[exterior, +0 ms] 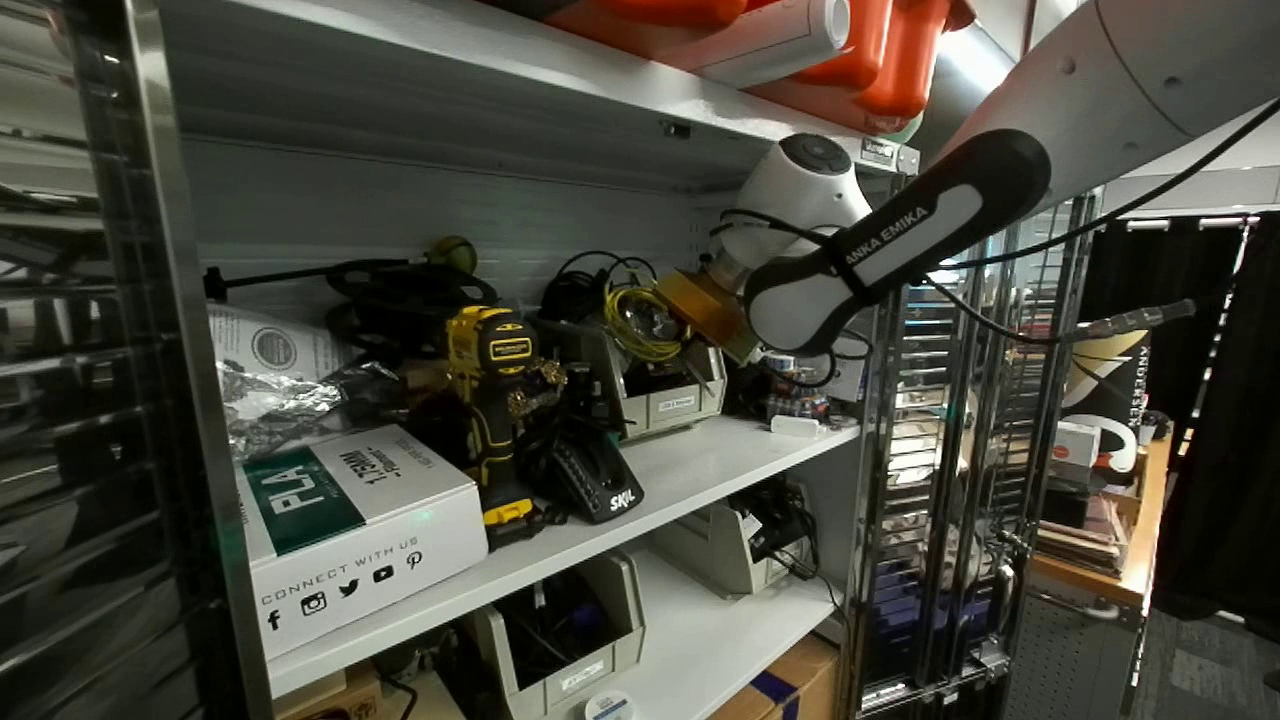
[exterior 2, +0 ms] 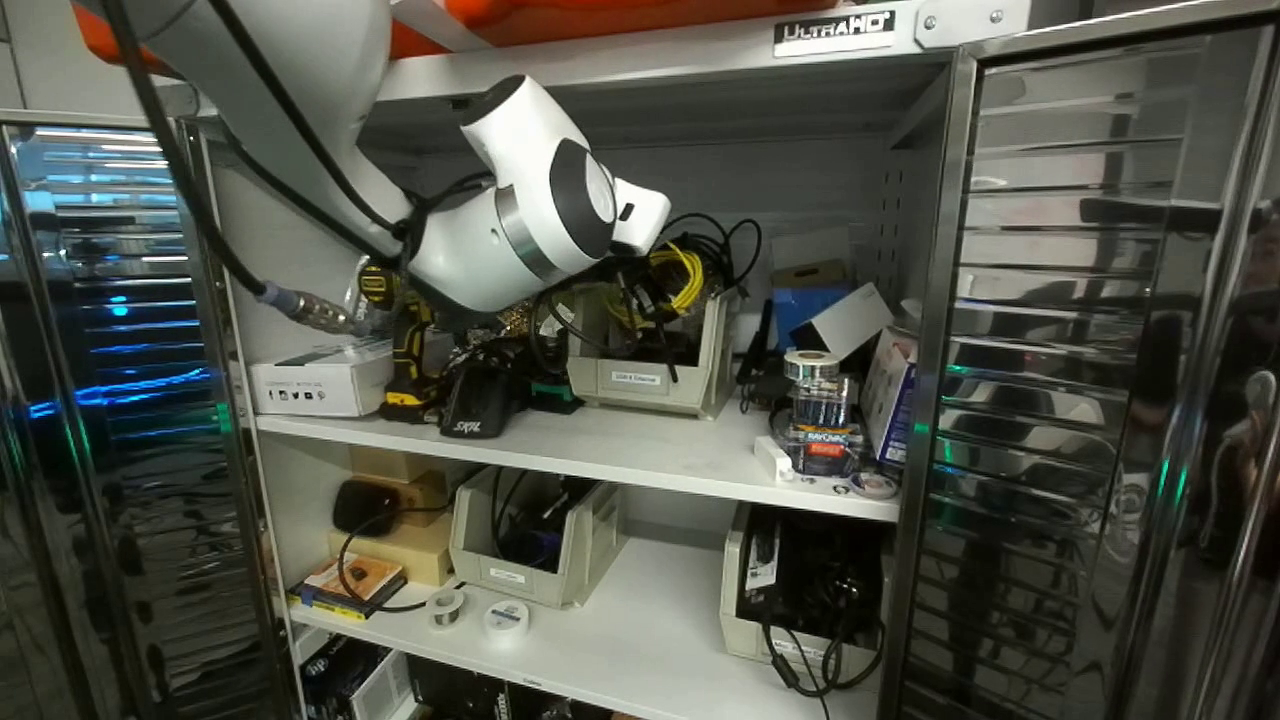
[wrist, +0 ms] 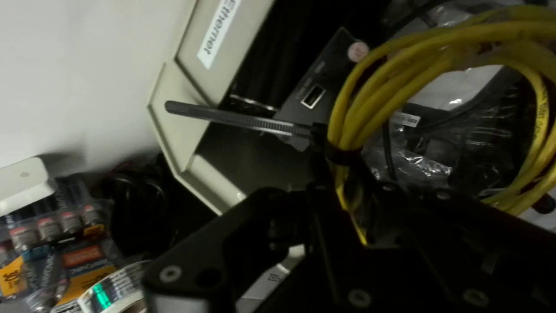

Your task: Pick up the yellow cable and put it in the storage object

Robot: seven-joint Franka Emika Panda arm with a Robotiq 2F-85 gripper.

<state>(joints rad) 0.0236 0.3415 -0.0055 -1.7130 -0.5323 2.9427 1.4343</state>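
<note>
Wrist view shows the gripper clenched on the cable beside its tie, over the bin, probably so the cable can go in bunched.

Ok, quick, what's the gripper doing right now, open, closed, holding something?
Gripper: closed, holding the loose coil of thin bright-yellow cable near its black ribbed plastic tie.
</note>
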